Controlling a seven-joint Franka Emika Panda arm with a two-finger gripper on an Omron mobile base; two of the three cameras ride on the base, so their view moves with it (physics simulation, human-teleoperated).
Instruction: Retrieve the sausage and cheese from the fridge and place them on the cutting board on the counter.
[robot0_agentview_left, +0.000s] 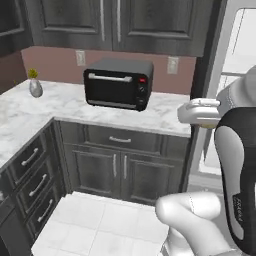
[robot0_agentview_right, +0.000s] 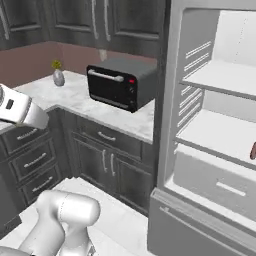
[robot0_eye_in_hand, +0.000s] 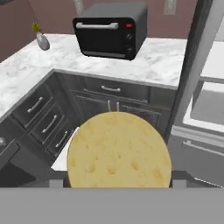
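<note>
Left: marble tabletop (robot0_eye_in_hand: 26, 74) carrying a small vase (robot0_eye_in_hand: 42, 40), then a black toaster oven (robot0_eye_in_hand: 109, 30); not the target surface, since no cutting board lies on it. Centre: cheese (robot0_eye_in_hand: 118, 151) grasped in the hand (robot0_eye_in_hand: 118, 177), a round yellow puck with its flat pitted face turned toward the hand camera and its short axis running along the line of the fingers; no long axis to speak of, so rotation about that line matters little. Fingertips hidden behind the puck, yet jaws judged spread wide on its rim. Right: open fridge (robot0_agentview_right: 200, 125), white shelves bare but for the sausage (robot0_agentview_right: 253, 150), a reddish end at the picture edge on a middle shelf; its heading cannot be told. Step in hand, as judged: carrying the cheese to the board. Keep the grip steady, swing clear of the fridge frame, tilt the flat face down before release, and leave board space for the sausage.
</note>
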